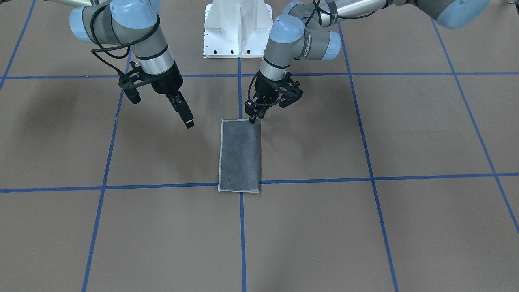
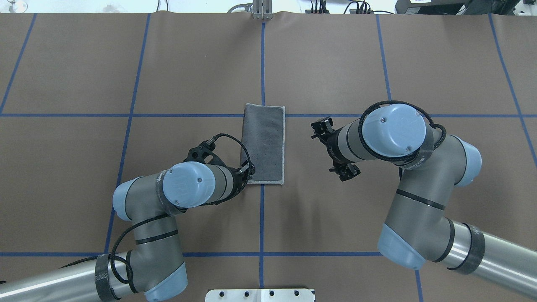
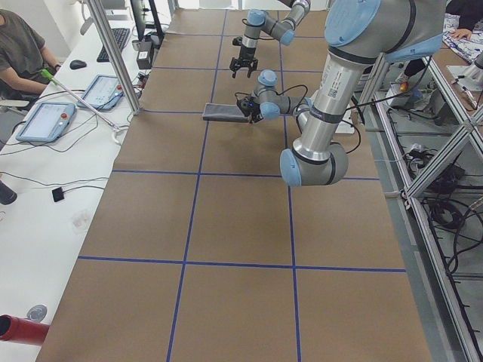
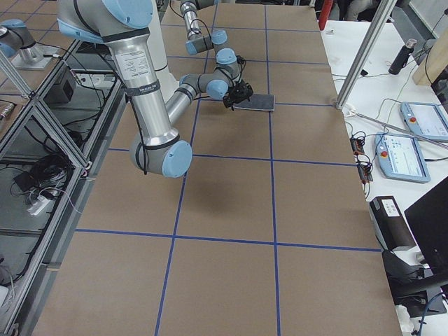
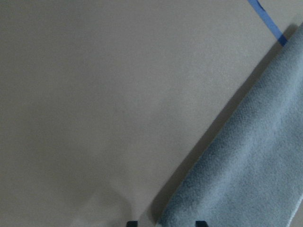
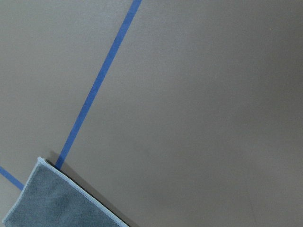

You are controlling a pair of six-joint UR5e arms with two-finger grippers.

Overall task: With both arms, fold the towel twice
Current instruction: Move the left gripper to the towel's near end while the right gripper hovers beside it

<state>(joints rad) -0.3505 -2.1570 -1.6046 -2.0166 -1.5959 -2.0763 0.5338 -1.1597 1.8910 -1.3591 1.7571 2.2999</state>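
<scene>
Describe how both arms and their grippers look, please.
Both the left arm and right arm are grey and silver tubes with light blue joint caps and black cables. The left gripper and right gripper are black, with two fingers.

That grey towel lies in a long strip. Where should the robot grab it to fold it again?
Probably the two corners of the towel's short edge nearest the robot, one end effector each, coming down from outside each long side. It lies flat as a narrow strip, so corners lift easiest. The left end effector is at one corner; the right end effector hangs clear.
</scene>
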